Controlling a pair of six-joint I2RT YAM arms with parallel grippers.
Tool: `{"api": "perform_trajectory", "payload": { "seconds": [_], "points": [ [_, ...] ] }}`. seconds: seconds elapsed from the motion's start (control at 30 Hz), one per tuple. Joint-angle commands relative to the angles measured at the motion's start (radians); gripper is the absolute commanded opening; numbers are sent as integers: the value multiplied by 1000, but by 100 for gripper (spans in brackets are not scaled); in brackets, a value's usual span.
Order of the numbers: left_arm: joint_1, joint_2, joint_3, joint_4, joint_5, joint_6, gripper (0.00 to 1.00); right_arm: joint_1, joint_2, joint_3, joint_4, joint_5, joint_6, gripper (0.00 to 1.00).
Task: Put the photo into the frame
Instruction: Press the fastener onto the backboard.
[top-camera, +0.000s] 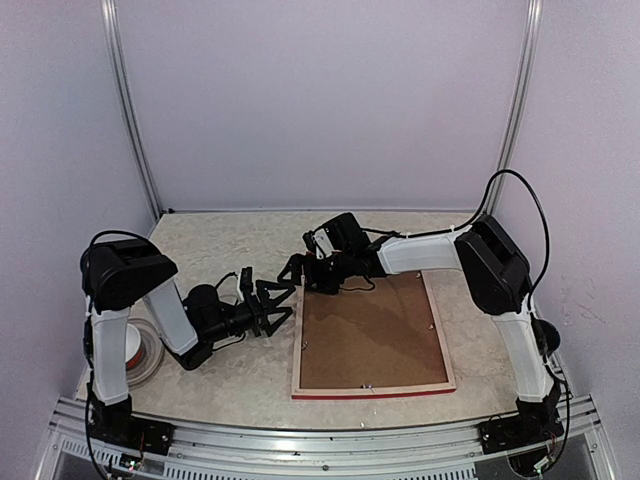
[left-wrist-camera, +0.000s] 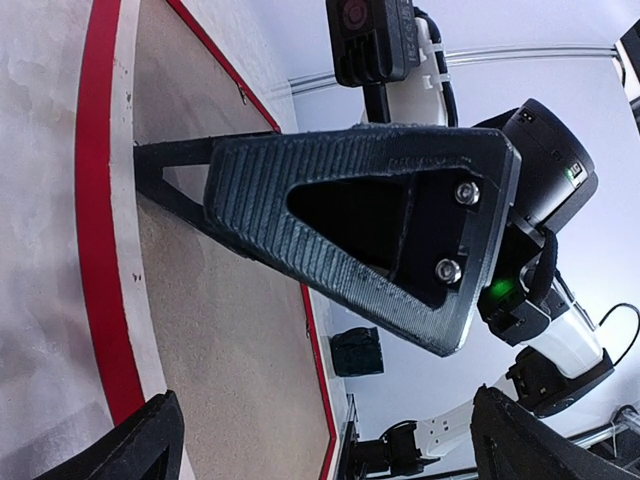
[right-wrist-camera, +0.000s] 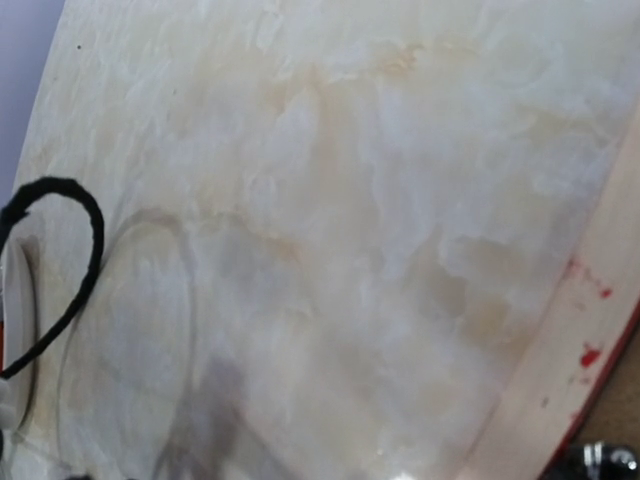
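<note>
The frame (top-camera: 444, 340) lies face down on the marble table, pale wood rim up and red front showing along its near edge. A brown backing board (top-camera: 370, 335) fills it. The photo is hidden from every view. My left gripper (top-camera: 279, 305) is open just left of the frame's left rim, with nothing between its fingers. In the left wrist view its fingertips (left-wrist-camera: 150, 440) flank the red frame edge (left-wrist-camera: 100, 250) and the backing board (left-wrist-camera: 220, 340). My right gripper (top-camera: 303, 272) is open at the frame's far left corner, one finger (left-wrist-camera: 340, 190) resting on that corner. Its wrist view shows mostly table and the frame's rim (right-wrist-camera: 560, 390).
A plate with a red and white object on it sits at the table's left edge beside the left arm's base. White walls close in the back and both sides. A metal rail (top-camera: 320, 440) runs along the near edge. A black cable (right-wrist-camera: 70, 270) loops at the left of the right wrist view.
</note>
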Motion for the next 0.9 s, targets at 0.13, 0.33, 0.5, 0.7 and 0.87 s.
{"api": "perform_trajectory", "payload": {
  "seconds": [0.13,0.33,0.5,0.7,0.87],
  "points": [
    [-6,-39,-12,36,0,21,99,-16,-125,-115,-67,56,-129,99],
    [-11,-56,-1,-34,-5,57,99,-17,-242,-186,-214,136,-296,99],
    [-11,-87,17,-132,-8,101,99,1,-333,-283,-274,261,-406,99],
    [-23,-146,48,-272,-19,172,99,49,-410,-401,-259,368,-525,99],
    [-25,-159,50,-289,-24,179,99,120,-421,-470,-218,459,-607,99]
  ]
}}
